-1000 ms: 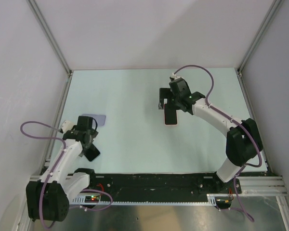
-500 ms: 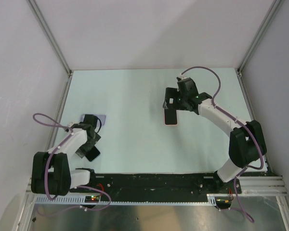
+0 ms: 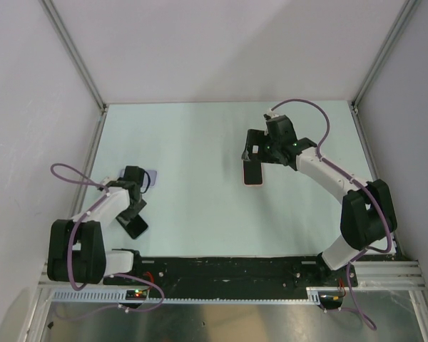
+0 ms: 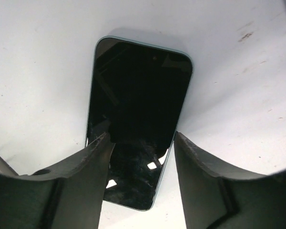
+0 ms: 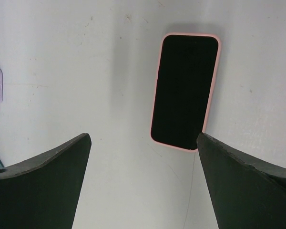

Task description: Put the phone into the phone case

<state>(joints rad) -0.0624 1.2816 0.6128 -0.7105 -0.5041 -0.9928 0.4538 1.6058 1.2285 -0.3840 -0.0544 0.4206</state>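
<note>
**Phone not yet in its case; left gripper is around it**

Nothing of the task is finished. The phone [image 4: 138, 95] lies flat and screen-up on the table [image 3: 192, 142], directly under the left gripper [image 4: 142, 138]. The empty purple case [image 3: 151, 174] lies just beyond that gripper, apart from the phone. Lifting the phone, carrying it to the case and pressing it in all remain to be done.

The left gripper stands at a middling width. Its fingers [image 4: 86, 167] bracket the near half of the phone, one at each long edge. They look to be at the edges or very close. I cannot tell whether they are actually pinching it or only touching.

The right gripper [image 5: 143, 137] is spread wide and holds nothing. Ahead of it, towards its right finger, lies a second phone with a pink rim [image 5: 185, 90], which appears to be already in a case. The gripper hangs above and clear of it. The purple case shows only as a sliver far off to this gripper's left.
</note>
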